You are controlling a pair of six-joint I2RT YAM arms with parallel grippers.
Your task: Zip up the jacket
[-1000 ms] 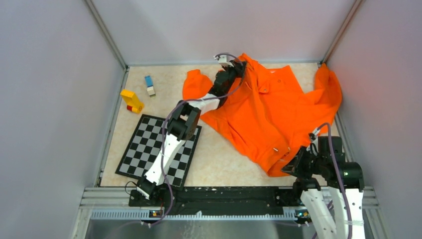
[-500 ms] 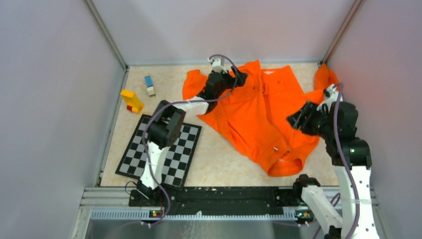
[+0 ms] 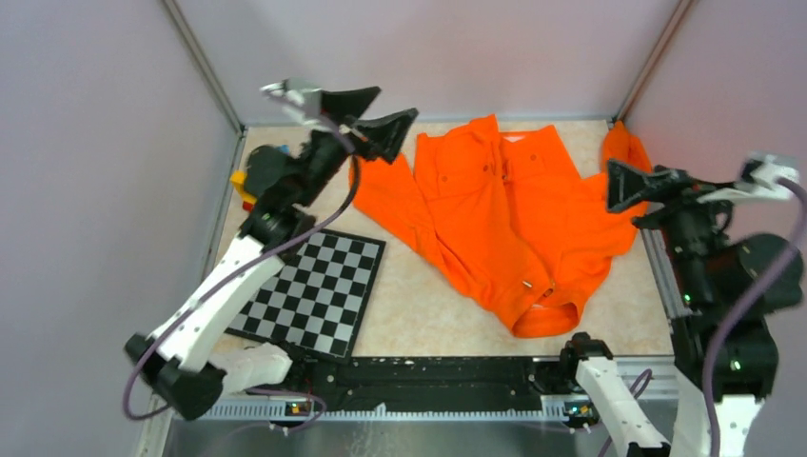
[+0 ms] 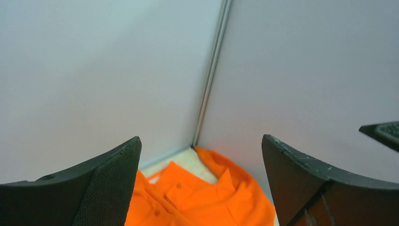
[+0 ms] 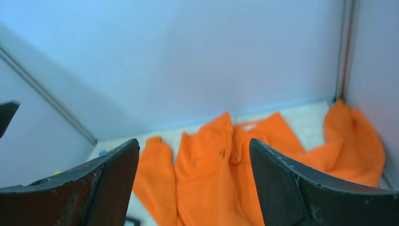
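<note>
The bright orange jacket (image 3: 504, 214) lies spread on the table, hem toward the back wall and collar toward me. A small metal zipper piece (image 3: 526, 284) shows near the collar. My left gripper (image 3: 373, 111) hangs open high above the jacket's left sleeve and holds nothing. Its wrist view looks past the wide-apart fingers (image 4: 110, 188) of the left gripper (image 4: 201, 139) down at the jacket (image 4: 202, 200) in the far corner. My right gripper (image 3: 639, 183) is raised at the jacket's right edge, open and empty. In its wrist view the right gripper (image 5: 194, 141) frames the jacket (image 5: 221, 179) below.
A black-and-white checkerboard (image 3: 309, 290) lies left of the jacket. A yellow block (image 3: 242, 181) sits behind the left arm near the left wall. Grey walls close in the table on three sides, and the jacket's right sleeve (image 3: 623, 148) bunches in the back right corner.
Both grippers let go of the jacket, opened wide and rose, the left swinging back left, the right lifting at the right edge. The jacket settled flatter on the table.
</note>
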